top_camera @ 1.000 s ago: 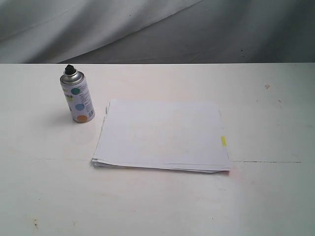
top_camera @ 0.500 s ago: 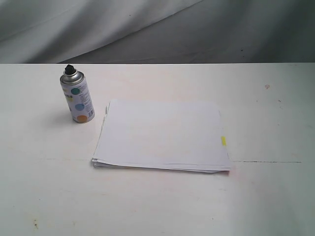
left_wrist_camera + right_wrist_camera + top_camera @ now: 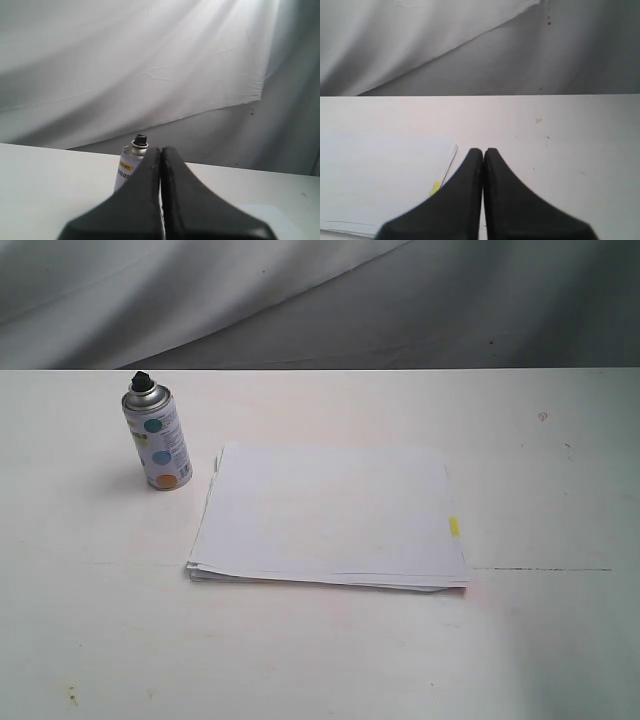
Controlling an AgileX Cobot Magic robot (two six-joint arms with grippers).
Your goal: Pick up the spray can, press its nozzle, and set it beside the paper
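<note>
The spray can (image 3: 157, 438) stands upright on the white table, just left of the paper's far left corner, its black nozzle (image 3: 141, 379) on top. The paper (image 3: 330, 515) lies flat mid-table with a yellow tab (image 3: 454, 526) on its right edge. No gripper shows in the exterior view. In the left wrist view my left gripper (image 3: 161, 150) is shut and empty, and the spray can (image 3: 128, 167) with its nozzle (image 3: 141, 139) stands beyond it, partly hidden by a finger. My right gripper (image 3: 483, 151) is shut and empty, with the paper (image 3: 380, 175) and its yellow tab (image 3: 435, 188) beside it.
The white table (image 3: 540, 490) has a thin dark line (image 3: 540, 569) to the right of the paper. A grey and white cloth backdrop (image 3: 300, 300) hangs behind the table's far edge.
</note>
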